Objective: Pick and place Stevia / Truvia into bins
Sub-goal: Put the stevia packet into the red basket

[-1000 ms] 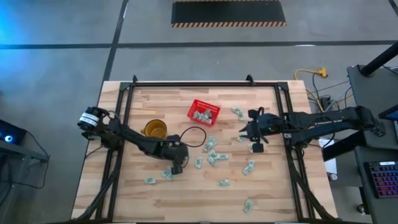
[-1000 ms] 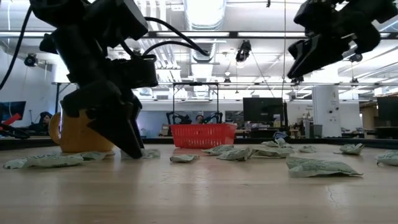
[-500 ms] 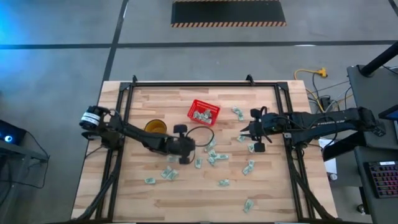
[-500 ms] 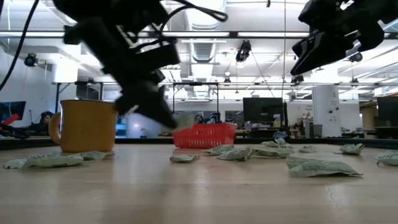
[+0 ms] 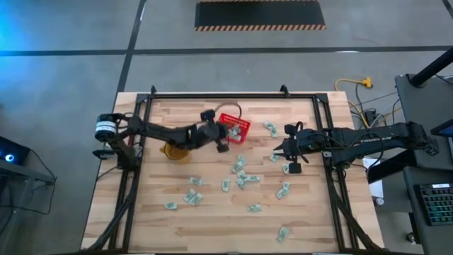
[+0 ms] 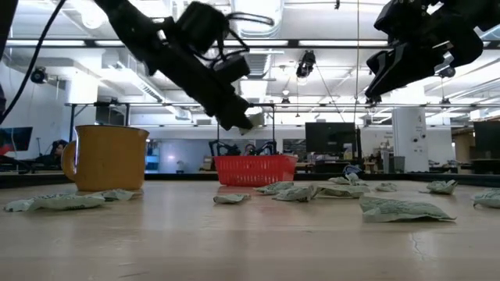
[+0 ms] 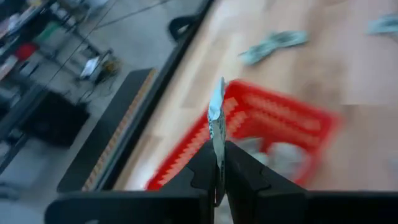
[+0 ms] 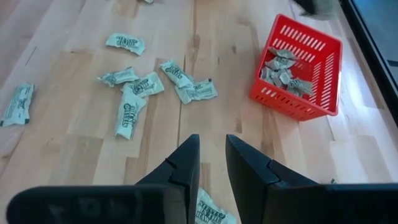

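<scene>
Left gripper (image 7: 219, 180) pinches a sachet (image 7: 217, 121) upright, edge-on, w/ red basket (image 7: 261, 121) beyond on the wood table (image 7: 348, 56); more sachets (image 7: 273, 42) lie past it.

Grey concrete floor (image 5: 71, 78); hazard-striped mat (image 5: 260, 15); bright ceiling lights (image 6: 258, 16); monitors (image 6: 332, 137).

Both arms (image 5: 159, 132) were dark and slender; a black cable looped near the left wrist, whose base end was white-capped.

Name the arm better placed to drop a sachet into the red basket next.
Left. The left gripper already pinches a sachet just above the red basket; the right gripper hangs open and empty, away from it.
</scene>
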Robot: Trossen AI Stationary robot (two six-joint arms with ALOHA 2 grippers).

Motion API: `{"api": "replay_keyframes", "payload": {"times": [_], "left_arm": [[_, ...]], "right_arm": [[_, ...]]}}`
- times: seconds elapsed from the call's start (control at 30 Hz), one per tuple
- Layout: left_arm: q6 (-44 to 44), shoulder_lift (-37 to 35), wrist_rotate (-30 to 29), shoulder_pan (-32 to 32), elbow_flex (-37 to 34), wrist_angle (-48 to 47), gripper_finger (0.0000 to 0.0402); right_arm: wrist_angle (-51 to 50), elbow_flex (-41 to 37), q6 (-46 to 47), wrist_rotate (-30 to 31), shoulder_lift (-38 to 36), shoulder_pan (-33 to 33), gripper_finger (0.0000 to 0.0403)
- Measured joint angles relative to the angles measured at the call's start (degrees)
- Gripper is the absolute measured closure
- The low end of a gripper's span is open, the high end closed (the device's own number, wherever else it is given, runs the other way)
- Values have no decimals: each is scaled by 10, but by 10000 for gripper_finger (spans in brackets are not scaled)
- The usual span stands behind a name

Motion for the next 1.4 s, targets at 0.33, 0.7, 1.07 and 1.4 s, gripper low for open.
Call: {"api": "replay_keyframes", "payload": {"times": [0.33,0.7,1.07,1.4], "left_arm": [[-26,4,84,43,-3,-9,361],[-67,-10,120,29,0,-33,251],[-86,-16,482,-50,-14,-90,248],[-83,47,439,-122,-11,-88,248]], "right_arm": [[0,-3,0,0,1,0,335],[6,-16,9,0,1,0,335],[9,-18,10,0,1,0,335],[10,-18,11,0,1,0,335]]}}
